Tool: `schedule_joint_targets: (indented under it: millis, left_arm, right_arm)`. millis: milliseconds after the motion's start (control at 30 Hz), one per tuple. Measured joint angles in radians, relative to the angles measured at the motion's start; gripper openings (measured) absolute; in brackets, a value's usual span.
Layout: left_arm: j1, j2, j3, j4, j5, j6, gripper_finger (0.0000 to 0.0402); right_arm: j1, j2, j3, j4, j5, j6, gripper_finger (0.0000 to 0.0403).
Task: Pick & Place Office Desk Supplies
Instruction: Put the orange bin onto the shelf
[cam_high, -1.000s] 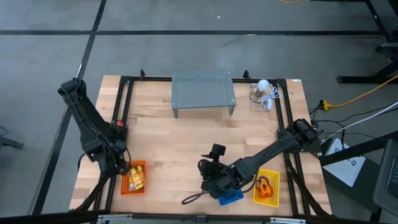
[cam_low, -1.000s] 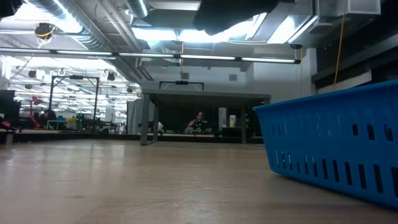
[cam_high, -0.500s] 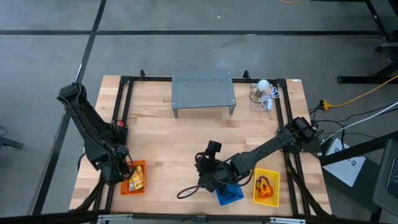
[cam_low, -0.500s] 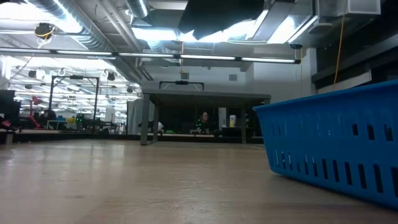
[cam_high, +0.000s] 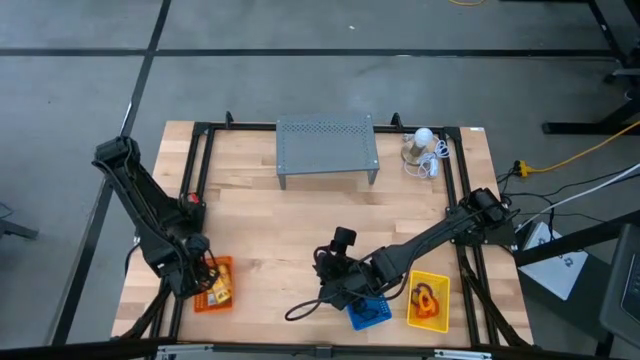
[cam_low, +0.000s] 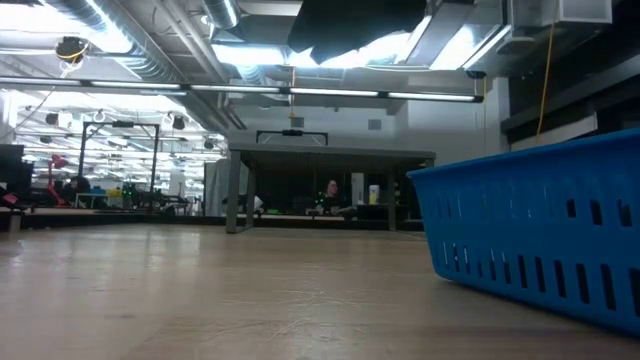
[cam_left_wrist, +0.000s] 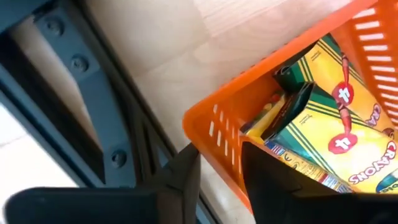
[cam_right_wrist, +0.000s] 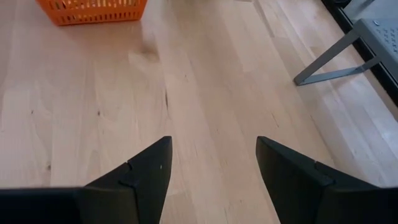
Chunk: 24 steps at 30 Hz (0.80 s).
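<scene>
Jaws straddle the orange basket's wall on the left; the right jaws gape over bare desk.

Left gripper (cam_left_wrist: 217, 177) sits at the near-left corner of the desk (cam_high: 300, 230) with one finger outside and one inside the orange basket (cam_left_wrist: 273, 81); whether the wall is pinched I cannot tell. Crayon packets (cam_left_wrist: 339, 134) lie inside the basket, right against the inner finger. If the jaws close on the wall, lifting could tip the basket and spill the packets, or the inner finger could crush a box corner. Further right, the right gripper (cam_right_wrist: 211, 168) hangs open and empty beside the blue basket (cam_high: 368, 315); its forearm lies over that basket and could nudge it. The yellow basket (cam_high: 428, 300), holding an orange loop (cam_high: 426, 299), stands at far right.
</scene>
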Motion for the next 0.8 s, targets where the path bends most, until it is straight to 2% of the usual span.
schedule_joint_targets:
  millis: [300,533,800]
  left_arm:
    - [0.0,0.0,0.0,0.0,-0.057,0.09,0.001]
    - [0.065,-0.029,0.019,0.001,-0.12,0.191,0.0006]
    - [0.285,-0.118,0.056,-0.003,-0.219,0.428,0.0005]
  right_arm:
    - [0.0,0.0,0.0,0.0,0.0,0.002,0.0233]
    - [0.0,0.0,0.0,0.002,0.0,0.002,0.0233]
    - [0.0,0.0,0.0,0.019,0.0,0.002,0.0233]
